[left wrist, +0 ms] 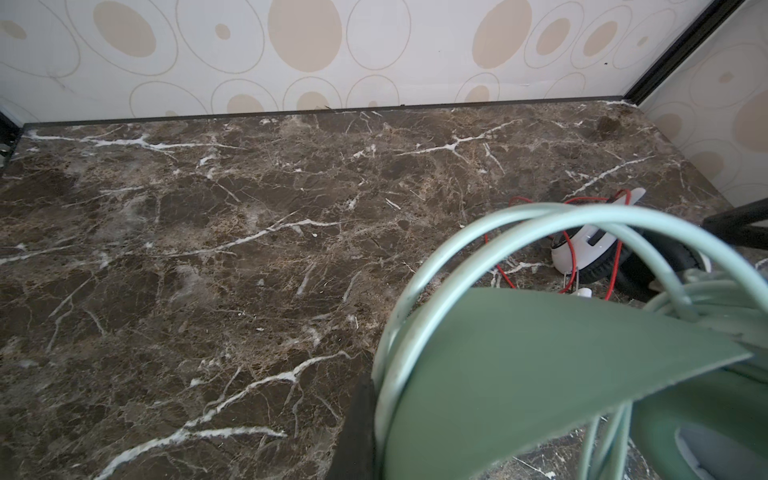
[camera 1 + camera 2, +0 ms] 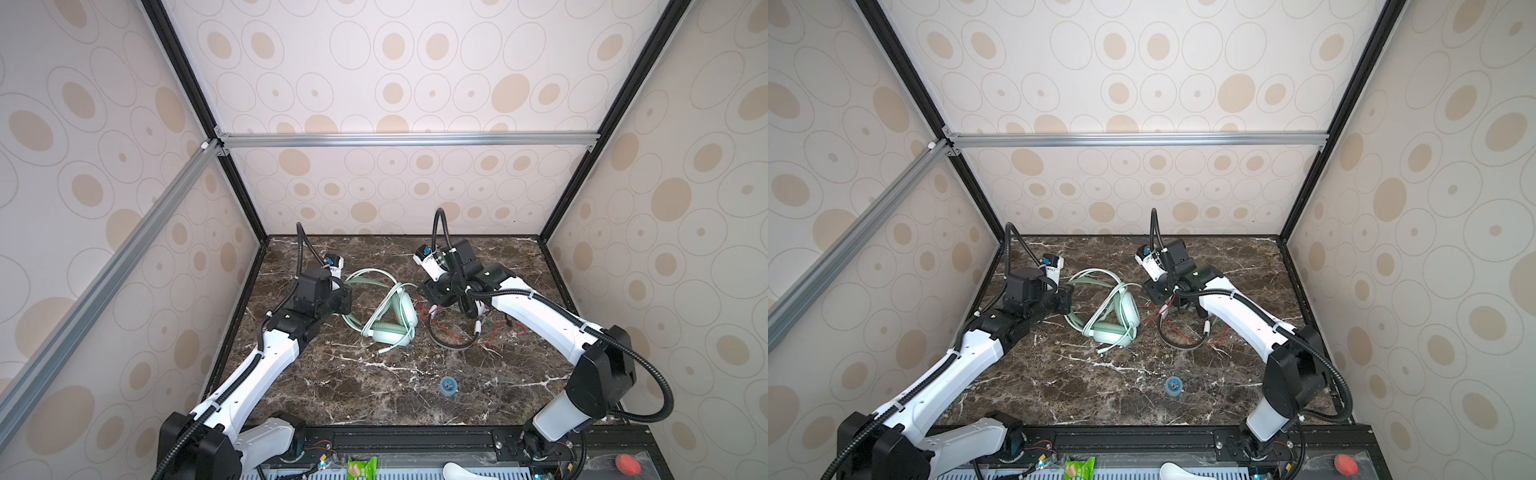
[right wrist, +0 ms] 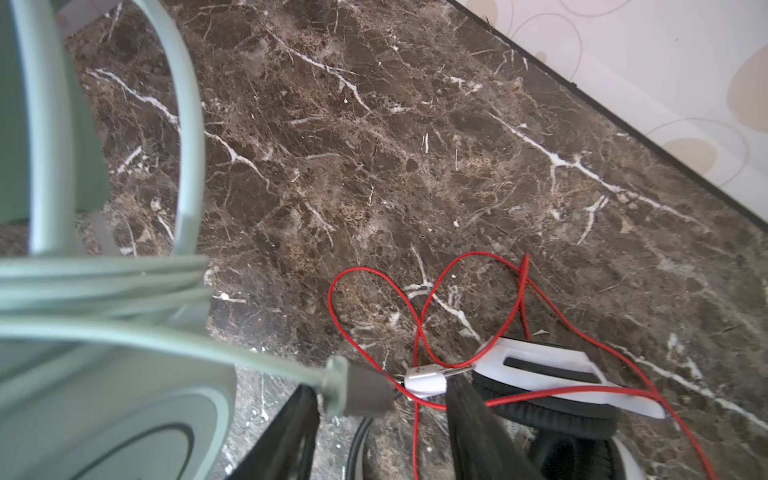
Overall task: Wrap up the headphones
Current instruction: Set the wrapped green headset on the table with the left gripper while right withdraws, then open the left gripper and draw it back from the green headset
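Now | mint headset held up above table, central | left gripper at its left edge, clenched on its headband | right gripper at its right, fingers parted, plug loose between them | white-and-black headset just right of it

Left arm: rises from near left corner of table, forearm slanting toward far edge, wrist bent toward table middle. Left end effector: well above table, pointing toward right edge, jaws closed on band of mint headset. Right arm: rises from near right corner, leans toward far edge and middle, wrist tipped down. Right end effector: well above table, jaws apart, black fingers either side of mint plug, not clamping it.
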You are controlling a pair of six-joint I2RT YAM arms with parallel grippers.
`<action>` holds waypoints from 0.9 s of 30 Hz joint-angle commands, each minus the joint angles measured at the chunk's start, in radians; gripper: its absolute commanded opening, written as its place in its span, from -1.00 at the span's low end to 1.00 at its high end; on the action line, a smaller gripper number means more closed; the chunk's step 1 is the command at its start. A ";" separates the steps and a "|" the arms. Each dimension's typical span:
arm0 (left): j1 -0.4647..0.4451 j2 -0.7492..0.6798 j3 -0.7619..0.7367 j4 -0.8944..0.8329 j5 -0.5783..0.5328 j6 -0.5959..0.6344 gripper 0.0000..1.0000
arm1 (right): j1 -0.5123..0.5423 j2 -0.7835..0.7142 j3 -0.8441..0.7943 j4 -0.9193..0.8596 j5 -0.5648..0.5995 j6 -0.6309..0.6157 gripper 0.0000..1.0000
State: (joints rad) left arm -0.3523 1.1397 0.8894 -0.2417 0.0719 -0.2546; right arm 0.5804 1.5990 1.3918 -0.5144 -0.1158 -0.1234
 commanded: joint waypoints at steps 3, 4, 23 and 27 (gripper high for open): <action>0.016 0.012 0.069 0.022 0.002 -0.072 -1.00 | -0.033 -0.033 -0.034 0.011 0.008 0.012 0.35; 0.020 0.018 0.070 0.021 0.002 -0.076 -1.00 | -0.037 -0.037 -0.038 0.011 0.010 0.017 0.41; 0.255 0.261 0.057 0.139 0.050 -0.150 -1.00 | -0.066 -0.065 0.037 -0.067 0.099 0.097 0.74; 0.278 0.359 0.106 0.151 0.033 -0.170 -1.00 | -0.066 -0.056 0.054 -0.100 0.118 0.149 0.77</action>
State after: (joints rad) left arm -0.0879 1.4731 0.9119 -0.1745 0.0803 -0.3641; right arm 0.5156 1.5539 1.4128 -0.5720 -0.0212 -0.0269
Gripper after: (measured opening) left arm 0.075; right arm 0.881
